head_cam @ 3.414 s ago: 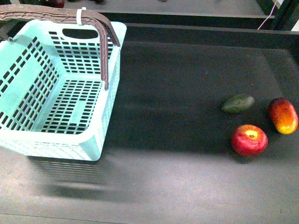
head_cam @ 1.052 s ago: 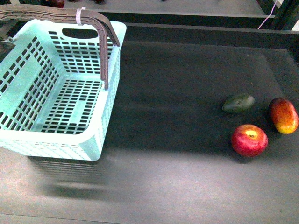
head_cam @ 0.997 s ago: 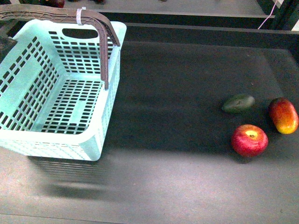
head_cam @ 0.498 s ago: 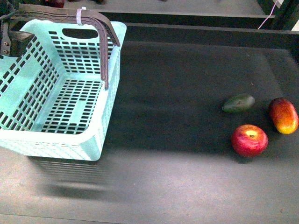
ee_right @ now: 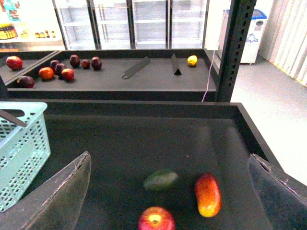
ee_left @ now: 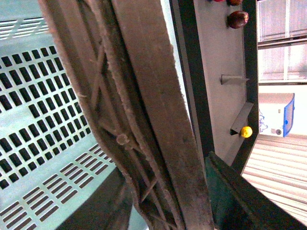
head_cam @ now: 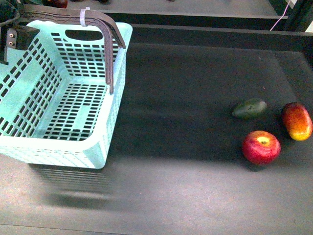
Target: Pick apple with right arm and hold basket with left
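The red apple (head_cam: 261, 147) with a yellowish stem patch lies on the dark table at the right; it also shows low in the right wrist view (ee_right: 156, 220). The mint-green basket (head_cam: 63, 93) stands at the left with its brown latticed handles (head_cam: 105, 29) raised. My left gripper (head_cam: 12, 34) is at the basket's far left corner, shut on the brown handle (ee_left: 144, 110), which fills the left wrist view. My right gripper (ee_right: 168, 191) is open and empty, hovering apart from the apple, its fingers (ee_right: 57, 196) wide at both sides. The right gripper is out of the front view.
A dark green avocado (head_cam: 249, 108) and an elongated red-orange fruit (head_cam: 296, 121) lie just beyond the apple. A raised table wall (head_cam: 210, 33) runs along the back. A shelf with several fruits (ee_right: 57, 69) lies behind it.
My left gripper has come into the front view at the basket's far left corner and moved up along the handle. The basket and fruits have stayed put.
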Tool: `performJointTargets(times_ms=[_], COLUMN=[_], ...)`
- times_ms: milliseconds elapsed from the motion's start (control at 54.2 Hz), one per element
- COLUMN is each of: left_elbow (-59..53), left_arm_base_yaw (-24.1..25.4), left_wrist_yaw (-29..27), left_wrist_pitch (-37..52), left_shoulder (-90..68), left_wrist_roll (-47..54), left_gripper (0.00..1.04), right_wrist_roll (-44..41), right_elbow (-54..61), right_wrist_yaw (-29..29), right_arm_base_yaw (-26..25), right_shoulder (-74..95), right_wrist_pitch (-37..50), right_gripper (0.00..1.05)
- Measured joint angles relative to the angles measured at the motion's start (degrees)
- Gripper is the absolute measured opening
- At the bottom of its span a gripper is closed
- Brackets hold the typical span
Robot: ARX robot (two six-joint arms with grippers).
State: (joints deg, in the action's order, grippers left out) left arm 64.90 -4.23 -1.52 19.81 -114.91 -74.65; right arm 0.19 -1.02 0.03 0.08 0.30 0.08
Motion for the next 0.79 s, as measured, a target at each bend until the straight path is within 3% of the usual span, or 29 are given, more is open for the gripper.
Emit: performJointTargets(times_ms=[111,185,794], left_elbow=[0.1,0.2,-4.5], left_arm_base_yaw=[0.0,0.0,-2.8], left_wrist_yaw=[0.3,0.7,2.1], left_wrist_pitch=[-0.2,-0.4,-0.8], left_shoulder=[0.0,0.0,9.8], left_wrist_roll=[-2.3,-4.3,-3.9], left_gripper=[0.26,0.21,0.21], right_wrist_roll=[0.0,0.0,0.0], right_elbow=[0.0,0.0,0.0], right_wrist_yaw=[0.0,0.0,0.0], right_arm_base_yaw=[0.0,0.0,0.0], right_shoulder=[0.0,0.0,0.0], right_wrist_pitch=[0.0,0.0,0.0], right_gripper=[0.96,0.96,0.96])
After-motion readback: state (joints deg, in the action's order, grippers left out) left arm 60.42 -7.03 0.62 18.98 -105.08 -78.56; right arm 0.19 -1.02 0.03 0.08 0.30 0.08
